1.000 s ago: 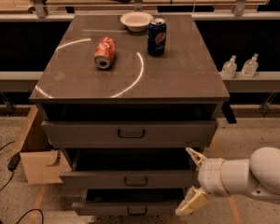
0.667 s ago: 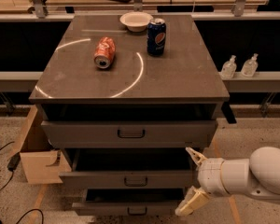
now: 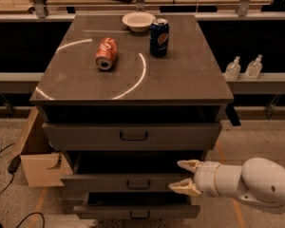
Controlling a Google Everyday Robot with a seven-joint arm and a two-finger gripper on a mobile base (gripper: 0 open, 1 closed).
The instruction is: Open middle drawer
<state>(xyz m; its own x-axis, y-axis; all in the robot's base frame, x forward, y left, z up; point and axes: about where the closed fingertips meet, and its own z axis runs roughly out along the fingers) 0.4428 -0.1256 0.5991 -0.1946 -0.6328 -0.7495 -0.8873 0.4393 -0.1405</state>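
The middle drawer is the second of three dark grey drawers in the cabinet. It stands a little way out, with a dark gap above its front. Its small black loop handle is at the centre of the front. My gripper comes in from the right on a white arm, in front of the right end of this drawer's front and to the right of the handle. Its two tan fingers are apart and hold nothing. The upper fingertip is above the drawer's top edge and the lower one below that edge.
The top drawer and bottom drawer also stand slightly out. On the cabinet top are a red can on its side, an upright blue can and a white bowl. A cardboard box stands left; two bottles stand right.
My gripper has moved slightly left toward the middle drawer's front, and the gap between its fingers has narrowed. The drawers have not moved.
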